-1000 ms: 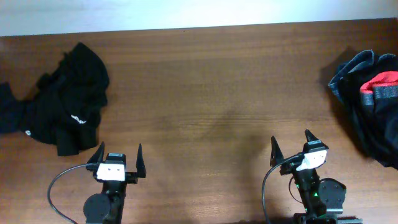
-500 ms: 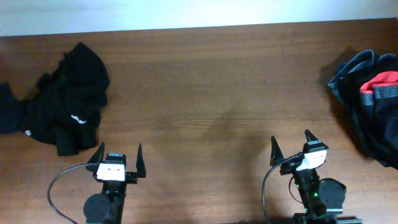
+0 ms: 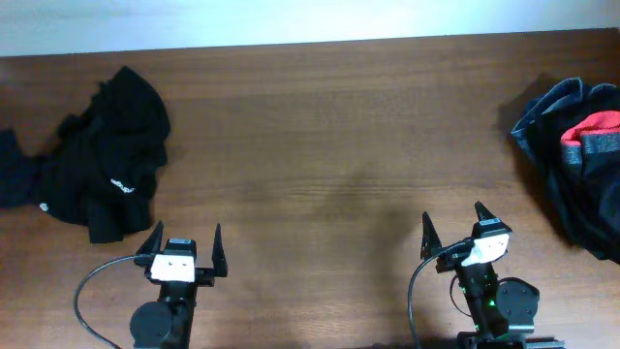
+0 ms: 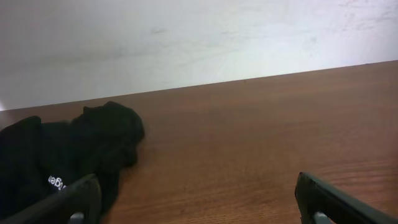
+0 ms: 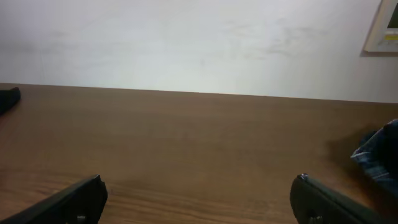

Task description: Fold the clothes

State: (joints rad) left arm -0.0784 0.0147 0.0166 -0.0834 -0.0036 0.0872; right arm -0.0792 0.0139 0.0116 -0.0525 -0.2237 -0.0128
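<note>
A crumpled black garment [image 3: 102, 160] with small white logos lies at the table's left side; it also shows in the left wrist view [image 4: 59, 155]. A pile of dark clothes [image 3: 572, 165] with a red lining and grey knit waistband lies at the right edge; its edge shows in the right wrist view [image 5: 379, 155]. My left gripper [image 3: 184, 239] is open and empty near the front edge, just right of the black garment. My right gripper [image 3: 453, 223] is open and empty near the front edge, left of the right pile.
The brown wooden table [image 3: 329, 126] runs to a pale wall at the back. A cable loops beside the left arm's base [image 3: 92, 291].
</note>
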